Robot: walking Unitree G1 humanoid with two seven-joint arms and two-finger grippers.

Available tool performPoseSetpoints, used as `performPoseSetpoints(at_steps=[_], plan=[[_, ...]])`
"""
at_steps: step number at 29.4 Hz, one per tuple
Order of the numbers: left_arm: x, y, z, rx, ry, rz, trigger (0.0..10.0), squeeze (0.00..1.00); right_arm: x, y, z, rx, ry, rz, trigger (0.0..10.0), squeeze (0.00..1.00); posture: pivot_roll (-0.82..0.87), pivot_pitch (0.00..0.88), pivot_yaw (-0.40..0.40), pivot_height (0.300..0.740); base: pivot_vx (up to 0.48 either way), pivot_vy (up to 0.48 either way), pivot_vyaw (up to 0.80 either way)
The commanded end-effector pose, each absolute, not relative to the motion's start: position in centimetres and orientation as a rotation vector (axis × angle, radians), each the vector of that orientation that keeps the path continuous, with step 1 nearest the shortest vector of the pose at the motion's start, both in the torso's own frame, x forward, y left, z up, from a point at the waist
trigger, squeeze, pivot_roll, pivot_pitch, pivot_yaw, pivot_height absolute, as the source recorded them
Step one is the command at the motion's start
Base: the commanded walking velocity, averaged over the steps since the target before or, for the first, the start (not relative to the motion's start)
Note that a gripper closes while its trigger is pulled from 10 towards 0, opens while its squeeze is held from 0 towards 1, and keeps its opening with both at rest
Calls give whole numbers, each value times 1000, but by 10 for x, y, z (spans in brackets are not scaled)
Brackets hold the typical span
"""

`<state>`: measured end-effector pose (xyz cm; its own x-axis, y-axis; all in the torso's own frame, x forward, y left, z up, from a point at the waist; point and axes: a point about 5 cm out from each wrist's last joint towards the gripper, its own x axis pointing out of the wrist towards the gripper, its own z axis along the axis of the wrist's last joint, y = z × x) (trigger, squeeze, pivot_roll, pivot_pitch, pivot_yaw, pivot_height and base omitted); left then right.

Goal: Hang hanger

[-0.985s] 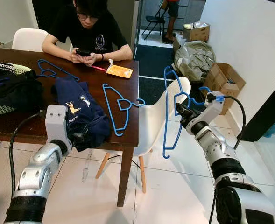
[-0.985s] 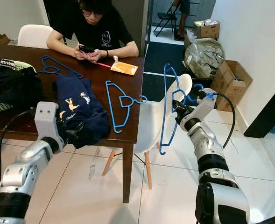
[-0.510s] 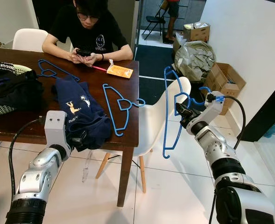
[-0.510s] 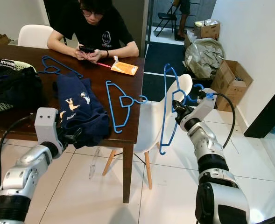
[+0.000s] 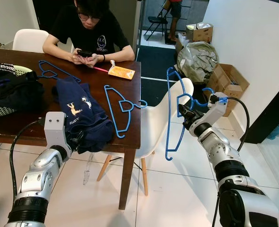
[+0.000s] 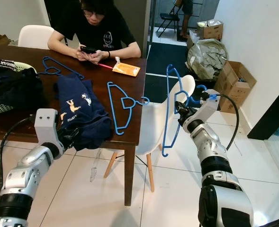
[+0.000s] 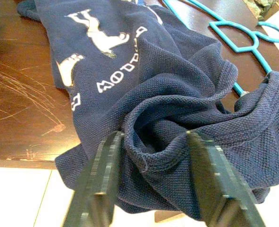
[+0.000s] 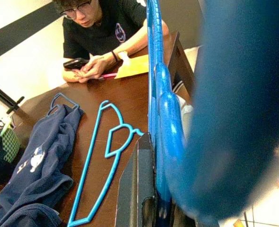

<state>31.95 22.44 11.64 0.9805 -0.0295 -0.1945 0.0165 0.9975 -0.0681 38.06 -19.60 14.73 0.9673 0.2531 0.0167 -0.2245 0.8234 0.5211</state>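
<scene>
The left arm was bent up from about 7 o'clock, with the left gripper (image 5: 78, 140) at the near edge of the dark wooden table (image 5: 16, 124). Its fingers (image 7: 99, 187) were spread partway and had a bunched fold of the navy polo shirt (image 5: 85, 118) between them, where the shirt drooped over the table edge. Compared with a second ago that wrist sat lower and a bit closer to the table edge, and the shirt hung about the same.

On the table, a blue hanger (image 5: 119, 108) lay flat just right of the shirt, and another blue hanger (image 5: 54, 71) lay at 11 o'clock near the person (image 5: 89, 28) looking at a phone.

The right arm reached up from 5 o'clock toward the middle of the scene, with the right gripper (image 5: 185, 113) clamped shut on the held blue hanger (image 5: 171, 116). That hanger stood on end in the air, right in front of the white chair (image 5: 156, 120). The right arm and its hanger looked pretty much unchanged from the earlier frames.
</scene>
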Motion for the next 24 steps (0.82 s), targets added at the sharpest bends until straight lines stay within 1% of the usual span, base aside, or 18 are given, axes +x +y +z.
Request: performPoseSetpoints(at_steps=[1,11,13,14,17,18,19,20,24], plan=[[321,226,118,-71,188,-22,0,0,379,-199,146,525,65,251,10000,0,34,23,-97,740,0,0,0],[322,227,123,-68,167,-17,0,0,379,-199,146,525,65,248,10000,0,39,29,-94,740,0,0,0],[322,229,127,-64,155,-14,0,0,379,-199,146,528,64,247,10000,0,43,27,-91,740,0,0,0],[323,230,137,-69,127,-17,0,0,380,-198,146,531,63,245,10000,0,45,25,-88,740,0,0,0],[323,230,137,-69,127,-17,0,0,380,-198,146,531,63,245,10000,0,45,25,-88,740,0,0,0],[329,227,172,-92,27,-93,0,0,380,-198,146,536,61,243,10000,0,52,21,-86,740,0,0,0],[329,227,172,-92,27,-93,0,0,380,-198,146,536,61,243,10000,0,52,21,-86,740,0,0,0],[331,218,232,-62,-143,-235,0,0,380,-198,146,540,60,241,10000,0,63,18,-84,740,0,0,0],[331,218,232,-62,-143,-235,0,0,380,-198,146,540,60,241,10000,0,63,18,-84,740,0,0,0]])
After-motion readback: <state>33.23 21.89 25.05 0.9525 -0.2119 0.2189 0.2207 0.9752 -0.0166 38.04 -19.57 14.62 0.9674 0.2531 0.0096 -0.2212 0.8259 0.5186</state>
